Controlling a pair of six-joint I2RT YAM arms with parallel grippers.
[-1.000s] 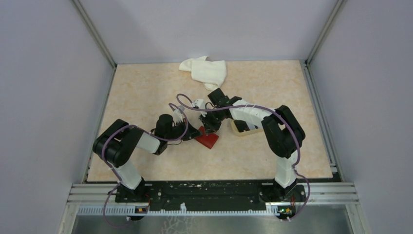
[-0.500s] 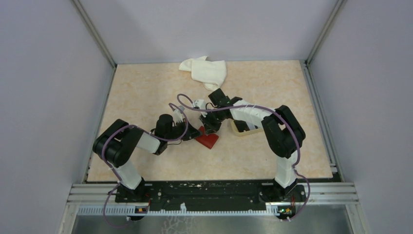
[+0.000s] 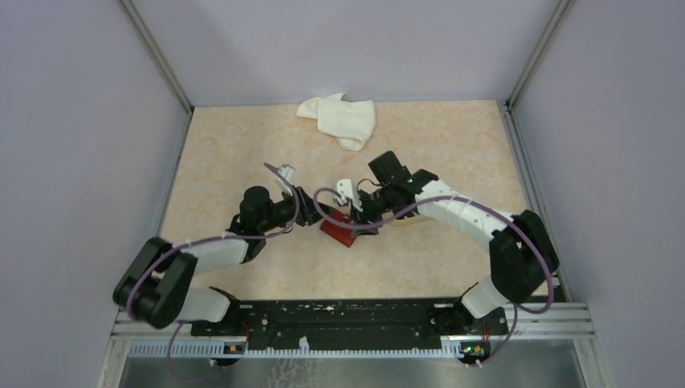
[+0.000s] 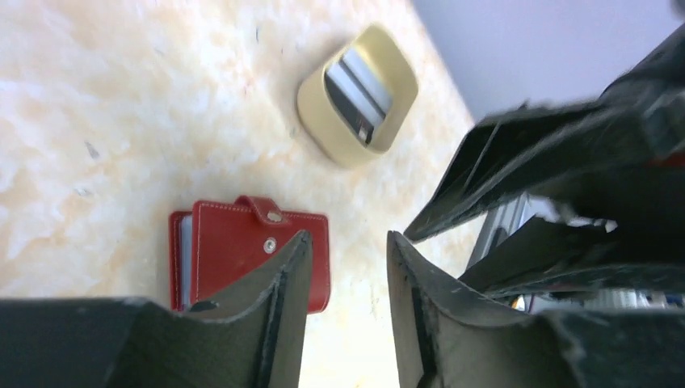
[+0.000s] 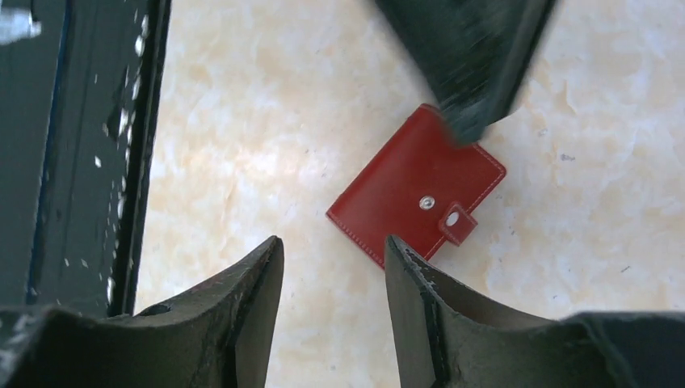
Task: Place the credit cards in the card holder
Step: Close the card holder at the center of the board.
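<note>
The dark red card holder (image 3: pixel 338 230) lies folded flat on the table between my two grippers. Its snap tab (image 4: pixel 267 212) hangs unfastened, and pale inner sleeves show at one edge. My left gripper (image 4: pixel 347 242) hovers open just beside the card holder (image 4: pixel 242 250) with nothing between its fingers. My right gripper (image 5: pixel 333 242) is also open and empty, a little short of the card holder (image 5: pixel 412 198). Credit cards (image 4: pixel 359 87) stand inside the beige tray (image 4: pixel 323 133). In the top view the left gripper (image 3: pixel 313 217) and right gripper (image 3: pixel 361 225) flank the holder.
A crumpled white cloth (image 3: pixel 339 120) lies at the back of the table. The right arm covers most of the beige tray in the top view. The black base rail (image 5: pixel 73 145) runs along the near edge. The other arm's dark fingers (image 4: pixel 525 162) hang close on the right.
Both grippers were shut at the card holder and now stand open, slightly apart from it. Both arms have shifted higher. The holder rests on the table, slightly moved.
</note>
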